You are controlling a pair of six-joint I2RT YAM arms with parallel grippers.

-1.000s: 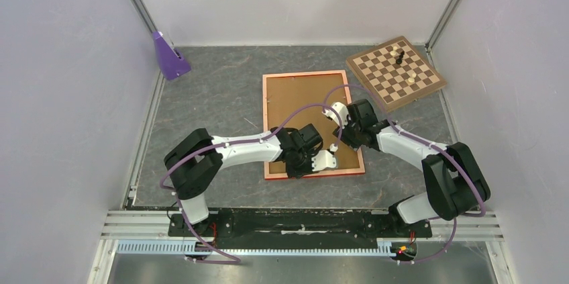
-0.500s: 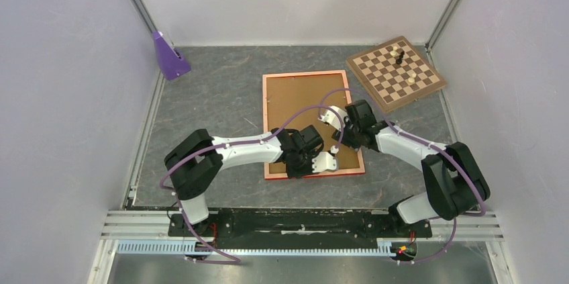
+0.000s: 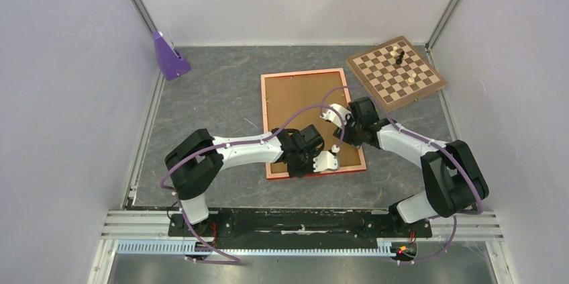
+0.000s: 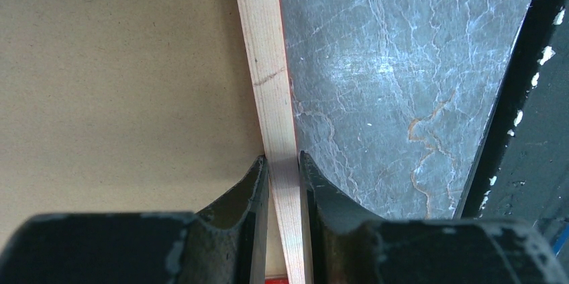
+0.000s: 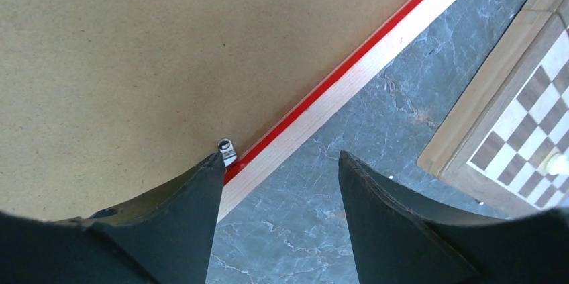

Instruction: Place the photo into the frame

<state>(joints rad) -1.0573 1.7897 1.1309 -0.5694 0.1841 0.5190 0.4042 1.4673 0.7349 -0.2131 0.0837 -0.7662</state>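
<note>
Frame position: I have the frame (image 4: 268, 76) lying back-up in the middle of the worktop (image 3: 208, 103). Its long axis runs away from the arm bases, with the far end leaning slightly left.
Backing board: the brown backing board (image 3: 302, 113) fills the frame opening and lies flat.
Photo: I cannot see it in any view. It may be under the board, but I cannot confirm that.
Left gripper: the left gripper (image 4: 283, 163) is clamped narrow across the near short rail. One finger is on the board side and the other on the worktop side, so it has hold of the frame.
Right gripper: the right gripper (image 5: 280, 156) has its jaws well apart and holds nothing. It straddles the right long rail, one finger over the board and the other over bare worktop.
Key relation: a small metal clip (image 5: 226, 150) sits on the board just inside the red edge of that rail. It is right at the tip of the right gripper's board-side finger.
Nearer arm: the right arm is nearer the clip. The left is committed to pinning the frame.
Judgement: I think the next move is a clip job for the right gripper, pushing along the rail.
Bystander: the chessboard (image 3: 396, 72) sits just beyond the far right corner.
</note>
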